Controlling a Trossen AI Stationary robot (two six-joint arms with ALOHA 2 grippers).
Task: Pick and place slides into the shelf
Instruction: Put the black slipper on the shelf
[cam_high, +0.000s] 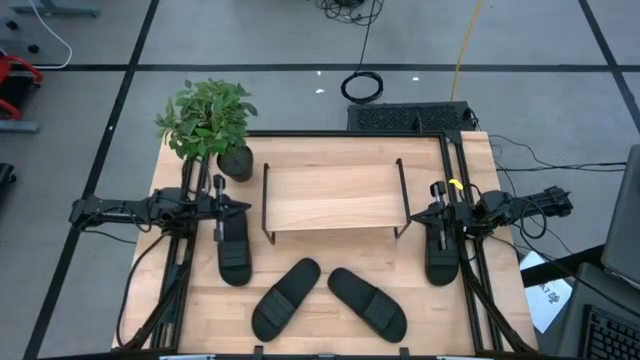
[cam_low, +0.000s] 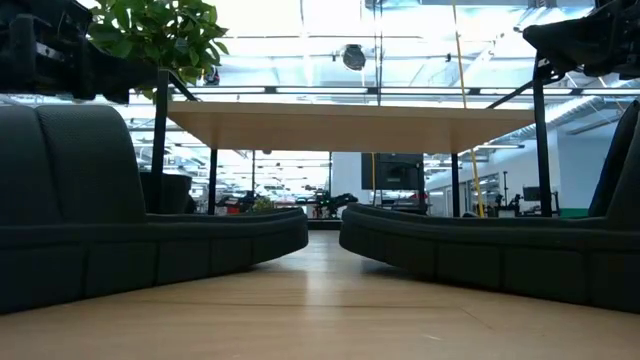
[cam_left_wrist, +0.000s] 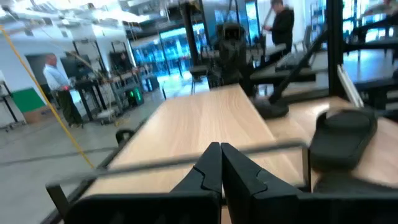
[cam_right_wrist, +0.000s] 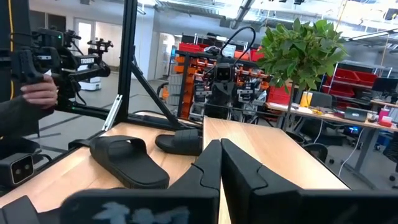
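Left hand (cam_high: 218, 212) sits at the left end of the shelf (cam_high: 334, 198), right hand (cam_high: 441, 216) at the shelf's right end, and both have their fingers pressed together with nothing in them, going by the wrist views. So nothing is picked up yet, looks like the very start of the job.

All four slides are on the desk (cam_high: 320, 330), none on the shelf board. One slide (cam_high: 233, 248) lies just in front of the shelf's left end, right under the left hand. Another slide (cam_high: 441, 255) lies the same way at the shelf's right end, under the right hand. The other two, a left-leaning slide (cam_high: 286, 298) and a right-leaning slide (cam_high: 366, 302), are angled in a V in front of the shelf's middle. A potted plant (cam_high: 210, 122) stands behind the shelf's left corner.

My guess for the next move: either hand needs to spread its fingers, drop onto the strap of the slide below it, pinch it, then lift and carry it over onto the board.
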